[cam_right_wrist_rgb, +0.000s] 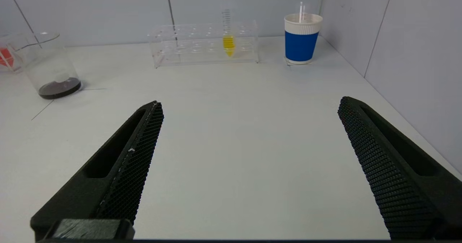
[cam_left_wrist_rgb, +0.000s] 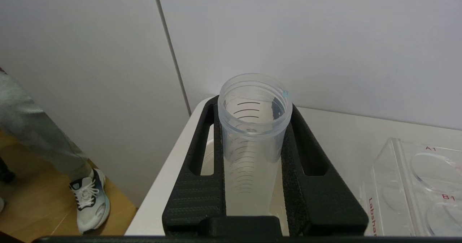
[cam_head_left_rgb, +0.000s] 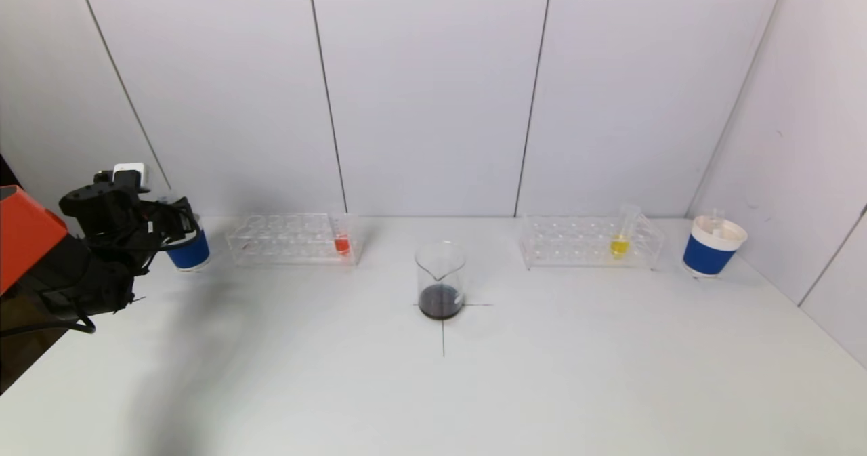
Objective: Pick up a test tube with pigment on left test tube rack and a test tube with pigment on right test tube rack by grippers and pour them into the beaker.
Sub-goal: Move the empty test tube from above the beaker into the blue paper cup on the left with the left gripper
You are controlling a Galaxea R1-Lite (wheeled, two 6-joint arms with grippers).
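Holding an empty, clear test tube (cam_left_wrist_rgb: pixel 252 138) clamped between its two black fingers, the left gripper (cam_head_left_rgb: pixel 173 229) hangs at the far left of the table (cam_head_left_rgb: pixel 433 388), right over the left blue cup (cam_head_left_rgb: pixel 189 253). The tube looks drained, and the cup is likely the drop-off for spent tubes, which would explain why the arm sits there and not near the beaker (cam_head_left_rgb: pixel 440 280).

The beaker stands at the table's middle on a drawn cross, with a dark pool in its bottom (pigment already poured in, by the look of it). The left test tube rack (cam_head_left_rgb: pixel 291 239) lies between the left cup and the beaker and has one red-filled tube (cam_head_left_rgb: pixel 342 242) at its right end. The right test tube rack (cam_head_left_rgb: pixel 589 242) lies right of the beaker, with a yellow-filled tube (cam_head_left_rgb: pixel 620 239) standing toward its right end; farther right is the right blue cup (cam_head_left_rgb: pixel 714 246), a thin clear tube poking from it.

The right gripper (cam_right_wrist_rgb: pixel 249 170) is out of the head view; its own camera shows its jaws spread wide and grasping nothing, hovering over the near part of the table, well apart from the right rack.

Room is tight on the left: the table edge runs just beside the cup, the wall stands behind it, and the left rack is near on its right. The near half of the table is free for travel.
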